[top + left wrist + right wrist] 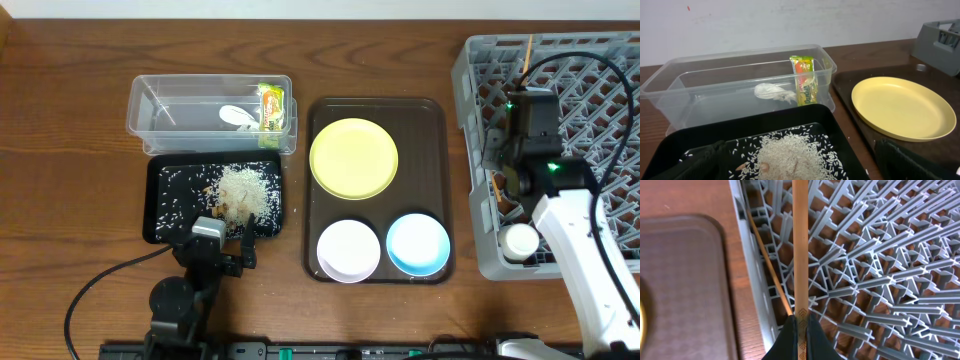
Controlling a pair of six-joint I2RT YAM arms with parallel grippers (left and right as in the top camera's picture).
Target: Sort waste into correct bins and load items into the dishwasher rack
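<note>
While the left gripper (797, 155) is hanging wide open and empty at the near edge of the black tray (153, 200), just left of the brown serving tray (425, 120), the waste sorting is looking finished. The rice crumbs (245, 190) are lying heaped in that black tray. Beyond it, off the serving tray's far-left corner, the clear tub (160, 100) is holding the snack wrapper (270, 105) and the white scrap (238, 117).

On the serving tray the white bowl (348, 250) and light-blue bowl (417, 243) are sitting side by side at the near end, the yellow plate (353, 158) behind them. All three are waiting to be loaded.

Right of the serving tray, the dishwasher rack (600, 60) is carrying the white cup (520, 240) in its near-left corner and one chopstick (769, 265) by its left wall. The right gripper (801, 330) is pinching a second chopstick (800, 245) over the lattice.

A dark wooden table (60, 200) is bearing everything, and a plain white wall (765, 20) is rising behind it.
</note>
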